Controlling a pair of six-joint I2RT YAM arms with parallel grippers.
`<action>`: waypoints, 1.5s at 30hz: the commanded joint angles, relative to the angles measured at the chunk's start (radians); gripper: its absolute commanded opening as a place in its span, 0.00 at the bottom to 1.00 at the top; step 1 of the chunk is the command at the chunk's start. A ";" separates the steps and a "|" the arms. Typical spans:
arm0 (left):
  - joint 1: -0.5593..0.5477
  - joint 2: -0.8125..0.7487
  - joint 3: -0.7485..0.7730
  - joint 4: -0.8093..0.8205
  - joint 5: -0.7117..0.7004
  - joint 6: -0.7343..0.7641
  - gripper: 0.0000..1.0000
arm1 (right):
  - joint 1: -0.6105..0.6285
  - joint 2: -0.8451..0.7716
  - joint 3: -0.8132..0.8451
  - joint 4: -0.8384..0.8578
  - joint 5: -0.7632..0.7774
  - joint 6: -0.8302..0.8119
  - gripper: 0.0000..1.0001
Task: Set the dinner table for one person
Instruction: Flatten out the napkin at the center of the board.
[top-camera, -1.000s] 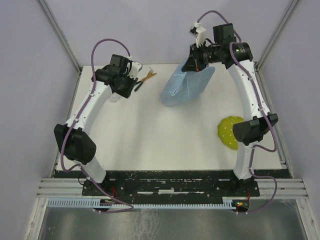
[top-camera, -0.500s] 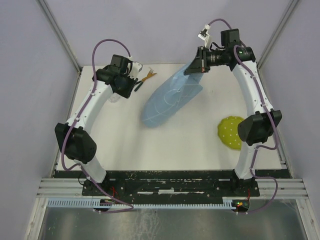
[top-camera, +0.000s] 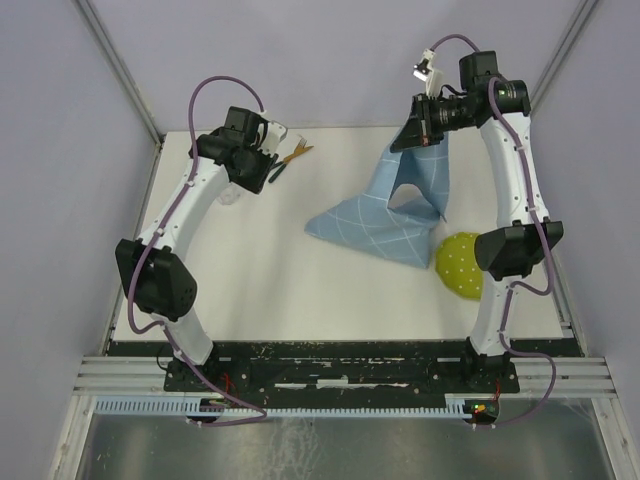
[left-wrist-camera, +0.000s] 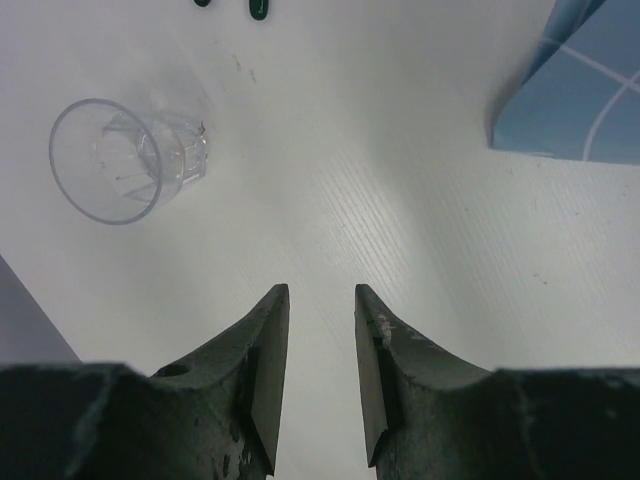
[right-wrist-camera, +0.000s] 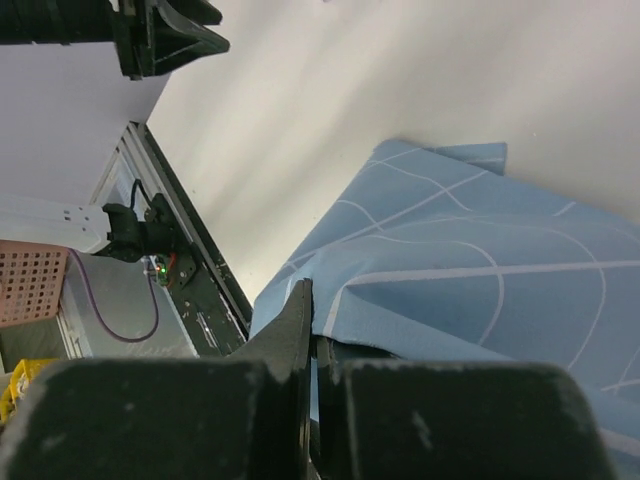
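My right gripper (top-camera: 412, 136) is shut on a corner of the light-blue, white-gridded cloth (top-camera: 390, 215) and holds it up at the far right, so the cloth hangs down and trails onto the off-white dinner table (top-camera: 290, 270). In the right wrist view the cloth (right-wrist-camera: 470, 290) is pinched between the closed fingers (right-wrist-camera: 300, 330). My left gripper (left-wrist-camera: 322, 300) is open and empty, well above the table at the far left. A clear plastic cup (left-wrist-camera: 125, 160) stands upright just ahead and left of it. The cloth's corner (left-wrist-camera: 580, 90) shows at the upper right there.
A lime-green dotted plate (top-camera: 458, 264) sits at the right, partly under the cloth's edge and my right arm. Green- and orange-handled cutlery (top-camera: 290, 158) lies at the far left by my left gripper. Frame posts and walls close in the table.
My right gripper has swung right with the cloth. The cloth has swept from the table's far middle down to the right and now spreads toward the green plate. The left arm barely moved.
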 joint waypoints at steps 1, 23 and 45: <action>-0.004 -0.007 0.033 0.028 -0.008 0.045 0.39 | 0.010 -0.003 0.066 0.128 -0.114 0.094 0.02; -0.007 0.030 0.086 0.004 -0.009 0.045 0.39 | -0.243 -0.077 0.007 0.463 0.130 0.239 0.02; -0.031 0.094 0.169 0.002 0.009 0.060 0.39 | -0.474 -0.183 0.012 0.764 0.044 0.526 0.02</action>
